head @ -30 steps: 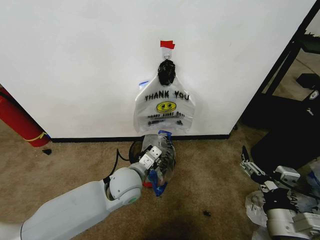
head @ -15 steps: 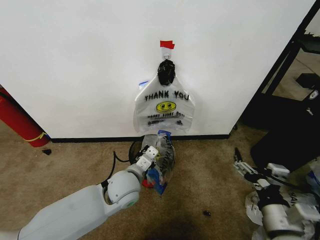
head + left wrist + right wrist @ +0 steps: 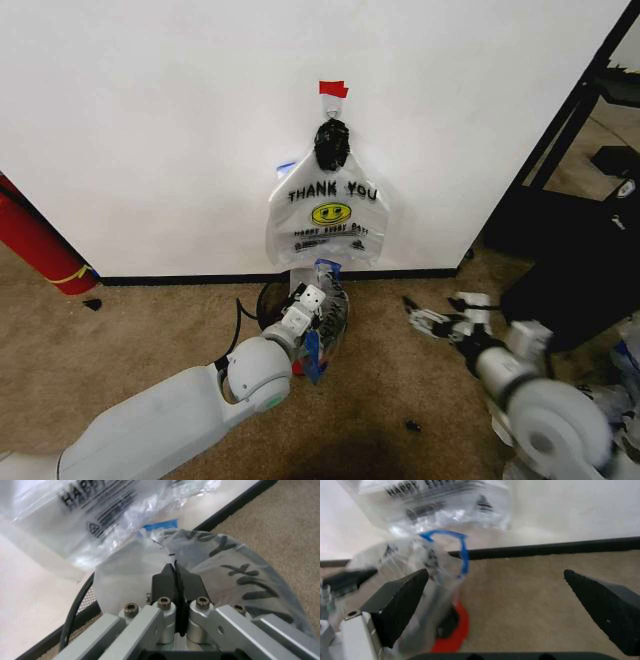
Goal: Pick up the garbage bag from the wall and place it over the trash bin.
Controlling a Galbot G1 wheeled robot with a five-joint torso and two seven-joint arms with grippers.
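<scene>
The garbage bag (image 3: 326, 300) with blue handles is draped on the trash bin (image 3: 267, 297), a black mesh basket on the carpet at the foot of the wall (image 3: 150, 120). My left gripper (image 3: 317, 304) is at the bin's top, shut on the bag's thin film (image 3: 235, 581); its black fingertips (image 3: 165, 583) are pressed together. The bin's wire rim (image 3: 75, 617) shows under the plastic. My right gripper (image 3: 414, 315) hovers open to the right of the bin, apart from it. Between its spread fingers (image 3: 402, 600) I see the bag's blue handle (image 3: 463, 557) and the bin's red base (image 3: 457, 628).
A second bag (image 3: 328, 215) printed THANK YOU hangs by a black knot on the wall under red tape (image 3: 333, 89). A red cylinder (image 3: 35, 240) leans at the left. Black furniture (image 3: 570, 200) and loose plastic (image 3: 625, 400) crowd the right. Open carpet lies in front.
My right arm has swung from the lower right up and leftward toward the bin, fingers still open. The left gripper has shifted slightly toward the wall, and has closed on the bag.
</scene>
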